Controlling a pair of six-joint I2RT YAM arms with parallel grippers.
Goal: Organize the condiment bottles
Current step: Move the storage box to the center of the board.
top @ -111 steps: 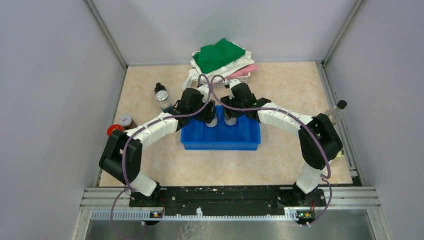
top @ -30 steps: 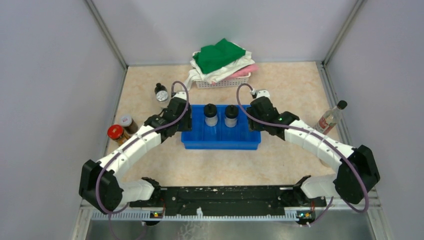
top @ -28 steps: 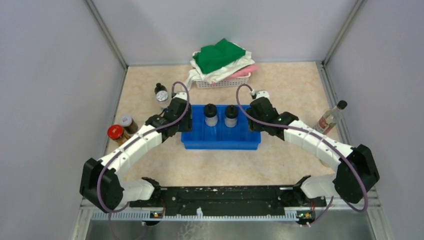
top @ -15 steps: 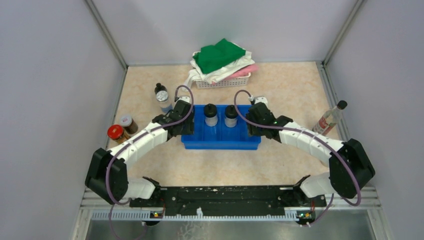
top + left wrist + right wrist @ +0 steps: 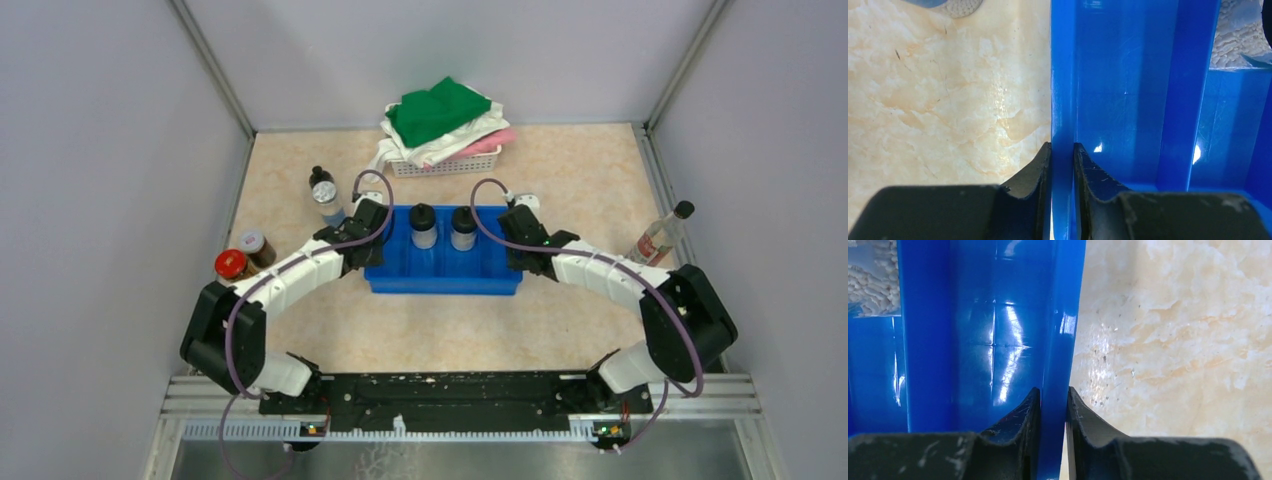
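The left hand and right hand grip the tray by its ends, seemingly to reposition it.
Each hand is pinched almost closed on a blue end wall. Two bottles stand in the tray's middle compartments, between the hands. Other bottles wait on the bench at far left and right. The next move likely needs a level, matched push.

Top external camera: fixed above and behind the arm bases, facing down over the whole table. Wrist cameras: each sights along its own gripper, left gripper and right gripper, at very close range. Shared region: the blue tray, seen at its left and right end walls respectively.
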